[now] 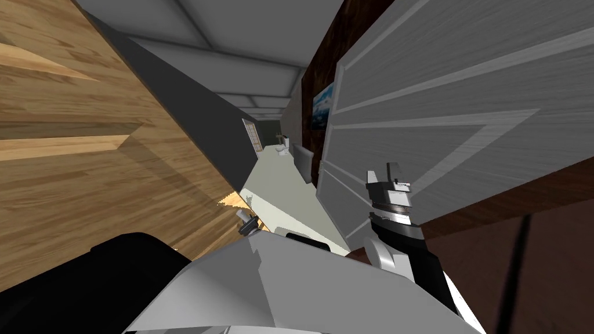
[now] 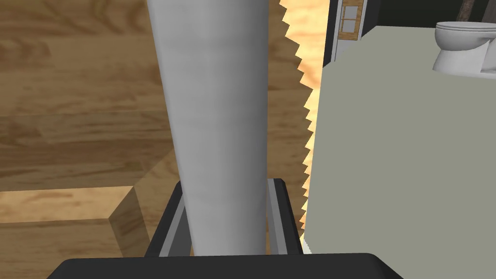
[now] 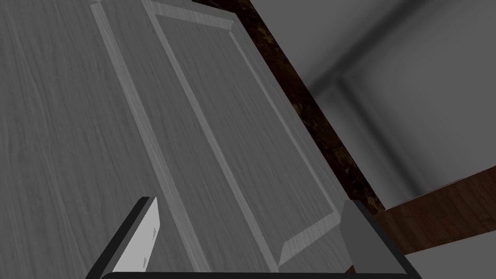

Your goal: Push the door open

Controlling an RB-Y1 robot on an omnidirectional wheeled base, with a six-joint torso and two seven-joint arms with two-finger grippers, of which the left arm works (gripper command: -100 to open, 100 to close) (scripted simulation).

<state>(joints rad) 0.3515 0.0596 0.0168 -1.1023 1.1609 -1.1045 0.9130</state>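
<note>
The grey panelled door (image 1: pixel 452 116) stands shut on my right, beside a pale-floored room. My right gripper (image 1: pixel 388 174) is raised against the door's lower panel. In the right wrist view the gripper (image 3: pixel 252 232) is open, and the door's recessed panel (image 3: pixel 218 121) lies close between and beyond its fingers. I cannot tell whether the fingertips touch it. My left gripper (image 1: pixel 248 223) hangs low near the doorway's threshold. In the left wrist view the gripper's fingers stand apart, with a grey bar between them.
Beyond the opening lies a pale floor (image 1: pixel 278 191) with a white toilet (image 1: pixel 282 148) at its far end. A wooden panelled door stands to my left. A dark brown wall (image 1: pixel 522 232) with a blue picture (image 1: pixel 323 104) runs beside the grey door.
</note>
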